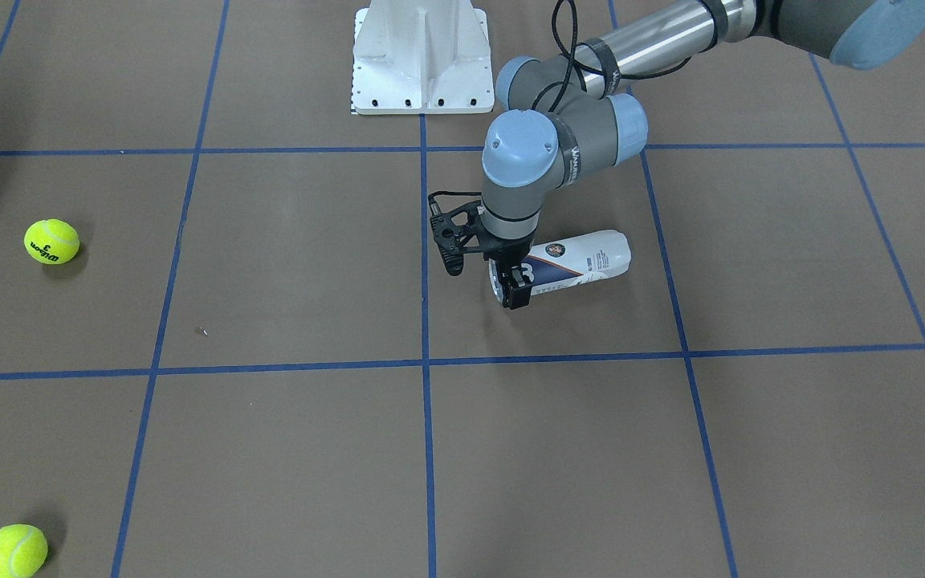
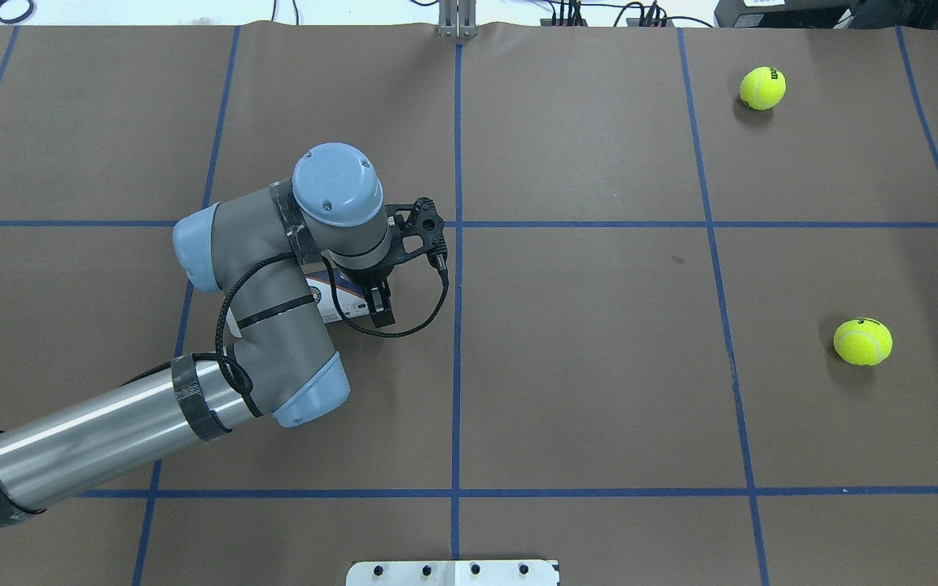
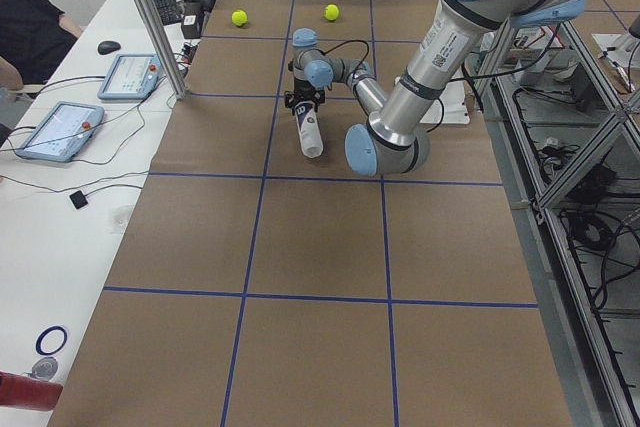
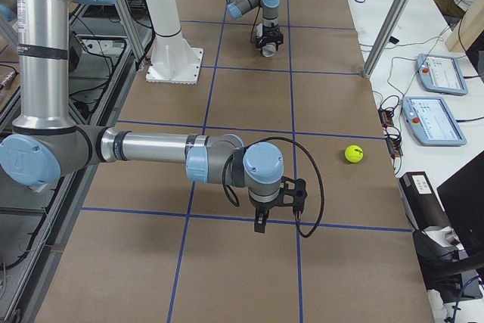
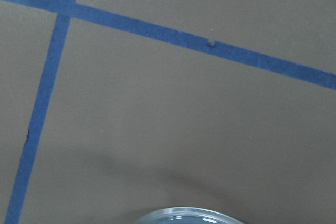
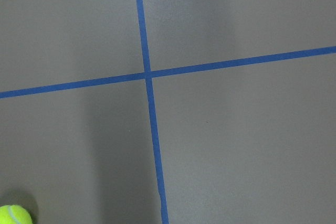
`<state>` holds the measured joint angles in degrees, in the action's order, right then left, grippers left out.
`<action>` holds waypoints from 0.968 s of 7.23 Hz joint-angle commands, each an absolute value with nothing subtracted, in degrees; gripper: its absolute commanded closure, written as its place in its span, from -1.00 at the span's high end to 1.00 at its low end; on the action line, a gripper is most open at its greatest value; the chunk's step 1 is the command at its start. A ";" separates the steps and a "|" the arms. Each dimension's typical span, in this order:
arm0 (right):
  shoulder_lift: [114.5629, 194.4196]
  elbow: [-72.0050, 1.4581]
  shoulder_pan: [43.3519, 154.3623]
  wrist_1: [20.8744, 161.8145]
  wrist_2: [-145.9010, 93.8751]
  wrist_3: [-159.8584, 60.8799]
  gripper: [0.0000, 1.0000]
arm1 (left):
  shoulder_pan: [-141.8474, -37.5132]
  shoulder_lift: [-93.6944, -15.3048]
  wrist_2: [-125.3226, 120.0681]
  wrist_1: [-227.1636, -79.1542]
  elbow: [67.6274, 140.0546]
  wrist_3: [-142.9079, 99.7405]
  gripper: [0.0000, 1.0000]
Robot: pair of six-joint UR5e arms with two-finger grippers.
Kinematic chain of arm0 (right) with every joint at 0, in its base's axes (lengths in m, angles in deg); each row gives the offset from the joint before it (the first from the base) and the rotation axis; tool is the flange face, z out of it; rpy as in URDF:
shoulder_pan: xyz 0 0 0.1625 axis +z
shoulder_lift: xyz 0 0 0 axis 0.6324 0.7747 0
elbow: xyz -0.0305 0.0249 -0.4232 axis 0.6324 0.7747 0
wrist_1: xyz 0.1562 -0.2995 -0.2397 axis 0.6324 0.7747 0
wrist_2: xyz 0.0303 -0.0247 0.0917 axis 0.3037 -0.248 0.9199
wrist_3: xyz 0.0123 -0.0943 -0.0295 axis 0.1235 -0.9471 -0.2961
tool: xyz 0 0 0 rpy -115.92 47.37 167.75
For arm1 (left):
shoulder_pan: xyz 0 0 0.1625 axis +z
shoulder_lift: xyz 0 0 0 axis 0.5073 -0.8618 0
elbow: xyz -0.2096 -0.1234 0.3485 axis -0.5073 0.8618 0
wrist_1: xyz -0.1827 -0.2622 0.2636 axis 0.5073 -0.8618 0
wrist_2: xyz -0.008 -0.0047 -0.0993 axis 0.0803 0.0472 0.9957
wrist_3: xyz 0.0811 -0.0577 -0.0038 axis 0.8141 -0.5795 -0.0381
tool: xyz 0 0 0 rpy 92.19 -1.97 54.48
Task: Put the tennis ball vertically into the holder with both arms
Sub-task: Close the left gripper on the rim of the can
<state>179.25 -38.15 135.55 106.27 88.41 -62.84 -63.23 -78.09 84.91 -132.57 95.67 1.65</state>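
The holder (image 1: 583, 257) lies on its side on the brown table, with its label up and its open rim toward the table's middle. It also shows in the overhead view (image 2: 337, 295) and the exterior left view (image 3: 311, 135), and its rim shows in the left wrist view (image 5: 186, 216). My left gripper (image 1: 512, 287) points down with its fingers straddling the holder's rim end; I cannot tell whether they press on it. Two tennis balls (image 2: 762, 87) (image 2: 863, 341) lie far off on the right side. My right gripper (image 4: 261, 225) hangs over the table near one ball (image 4: 353, 153); I cannot tell whether it is open or shut.
The white pedestal base (image 1: 422, 56) stands at the robot's edge of the table. Blue tape lines divide the brown surface into squares. Tablets and cables lie on the white side bench (image 4: 435, 104) beyond the far edge.
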 commanded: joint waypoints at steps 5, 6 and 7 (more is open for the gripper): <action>179.08 -38.69 135.55 106.27 88.34 -62.83 0.98 | -66.07 -78.06 84.65 -132.24 103.46 1.06 -0.10; 178.90 -38.69 135.55 106.18 88.34 -62.83 0.98 | -66.43 -78.06 83.69 -132.50 106.79 0.53 -0.10; 178.55 -38.78 135.55 106.18 88.34 -62.74 0.98 | -66.95 -77.97 83.59 -133.90 108.83 -4.17 -0.10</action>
